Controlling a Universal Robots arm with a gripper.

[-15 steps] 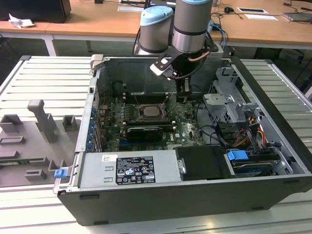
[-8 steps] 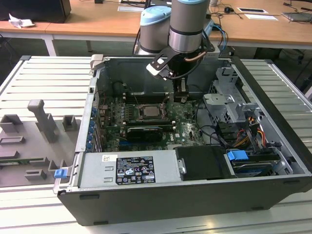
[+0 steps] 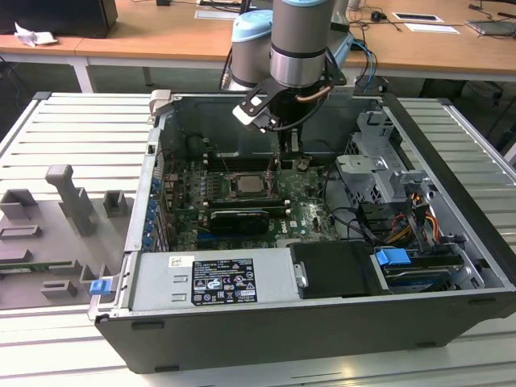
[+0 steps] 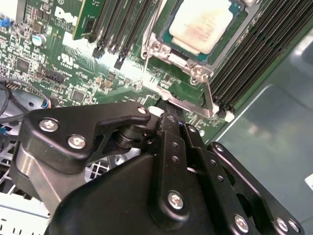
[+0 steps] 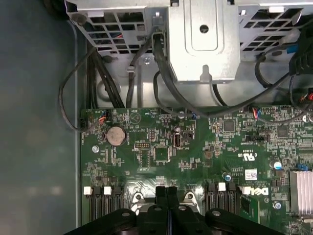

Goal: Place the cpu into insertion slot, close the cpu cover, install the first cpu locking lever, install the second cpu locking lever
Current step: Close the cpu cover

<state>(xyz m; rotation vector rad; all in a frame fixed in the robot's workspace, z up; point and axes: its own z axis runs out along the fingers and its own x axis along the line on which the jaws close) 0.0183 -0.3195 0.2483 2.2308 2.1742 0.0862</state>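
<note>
Silvery metal frames the cpu [image 4: 200, 24], which sits flat in the insertion slot [image 4: 165, 35] near the middle of the green motherboard [image 5: 161, 147], towards the far wall of the open computer case [image 3: 282, 343] on the slatted worktop [image 3: 72, 137]. The cpu cover [image 4: 171, 55] appears to stand raised on its hinge, off the chip's edges, so I judge only the first step done.

The end effector [image 4: 168, 104] hangs low inside the case, just beside the socket's edge. Its two black fingers [image 5: 160, 193] are pressed together, with nothing visible between them. The tips are close to the free edge of the raised cpu cover. I cannot tell whether they touch it.

To my eye the work stands at closing the cpu cover. That move calls for a steady push on the raised cover, over and down onto the cpu. The tips must stay off the nearby board parts.
</note>
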